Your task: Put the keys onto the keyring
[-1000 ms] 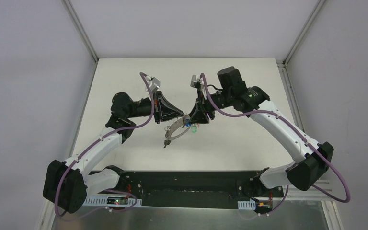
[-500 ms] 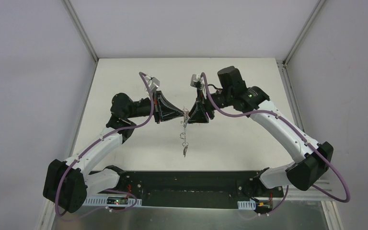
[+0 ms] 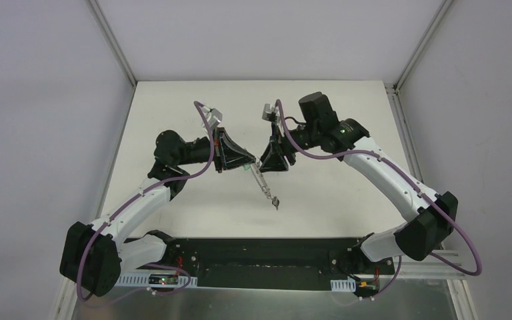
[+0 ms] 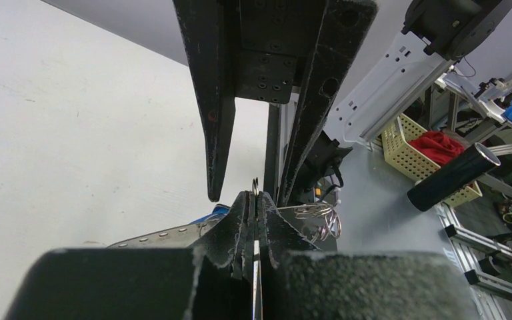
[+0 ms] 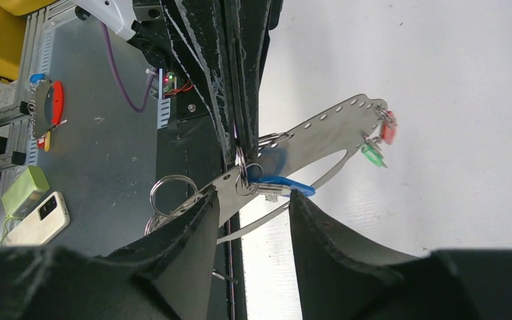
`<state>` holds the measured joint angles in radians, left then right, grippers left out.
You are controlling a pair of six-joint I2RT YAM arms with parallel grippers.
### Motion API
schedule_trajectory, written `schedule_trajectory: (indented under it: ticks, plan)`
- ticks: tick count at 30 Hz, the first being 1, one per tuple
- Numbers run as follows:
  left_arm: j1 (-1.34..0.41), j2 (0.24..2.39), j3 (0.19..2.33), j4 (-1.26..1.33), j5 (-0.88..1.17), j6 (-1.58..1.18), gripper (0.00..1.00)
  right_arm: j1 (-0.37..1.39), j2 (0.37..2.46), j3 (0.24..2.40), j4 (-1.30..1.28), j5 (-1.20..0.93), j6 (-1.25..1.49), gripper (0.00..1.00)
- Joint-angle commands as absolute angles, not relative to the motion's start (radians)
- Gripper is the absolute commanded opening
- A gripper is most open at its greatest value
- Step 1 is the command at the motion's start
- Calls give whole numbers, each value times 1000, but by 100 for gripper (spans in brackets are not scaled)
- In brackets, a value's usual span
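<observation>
The left gripper (image 4: 255, 200) clamps the keyring (image 5: 320, 137), which hangs mid-frame in the top view. The right gripper (image 5: 253, 197) gapes around the blue key (image 5: 280, 185). The key is probably light, thin and slippery, so its tag likely grips best.

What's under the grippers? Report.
The keyring dangles over the white table, carrying a blue tag, a red tag and a green tag. The left gripper covers its pinched spot.

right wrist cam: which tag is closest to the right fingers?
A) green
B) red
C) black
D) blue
D. The blue tag sits just off the tips of the right fingers, while the red tag and green tag dangle at the far end of the keyring.
</observation>
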<state>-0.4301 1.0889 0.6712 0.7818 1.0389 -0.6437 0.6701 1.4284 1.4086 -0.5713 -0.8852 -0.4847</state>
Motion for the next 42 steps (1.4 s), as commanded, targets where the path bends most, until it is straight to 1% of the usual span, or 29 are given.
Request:
schedule_trajectory:
  ticks: [1, 7, 9, 11, 14, 17, 23, 27, 29, 42]
  plan:
    - [-422, 1056, 674, 869, 1043, -658, 0, 669, 1439, 1423, -536, -949, -476, 46]
    - [-422, 1055, 673, 871, 1043, -658, 0, 684, 1462, 1422, -524, -962, -463, 46]
    - [-423, 1055, 673, 873, 1043, -659, 0, 691, 1471, 1426, -525, -961, -461, 44]
    - [-423, 1055, 673, 873, 1043, -658, 0, 698, 1479, 1429, -525, -959, -460, 40]
    - [-422, 1055, 673, 874, 1042, -658, 0, 704, 1487, 1432, -528, -956, -462, 29]
    - [-422, 1055, 673, 874, 1043, -657, 0, 706, 1490, 1430, -531, -956, -463, 20]
    - [-423, 1058, 675, 877, 1041, -654, 0, 709, 1492, 1431, -530, -965, -461, 8]
    - [-422, 1062, 675, 875, 1038, -648, 0, 714, 1499, 1434, -531, -972, -459, 2]
    - [-422, 1061, 676, 870, 1037, -645, 0, 715, 1501, 1434, -532, -971, -459, 0]
    - [-421, 1050, 675, 828, 1046, -599, 0, 699, 1454, 1404, -549, -914, -501, 0]
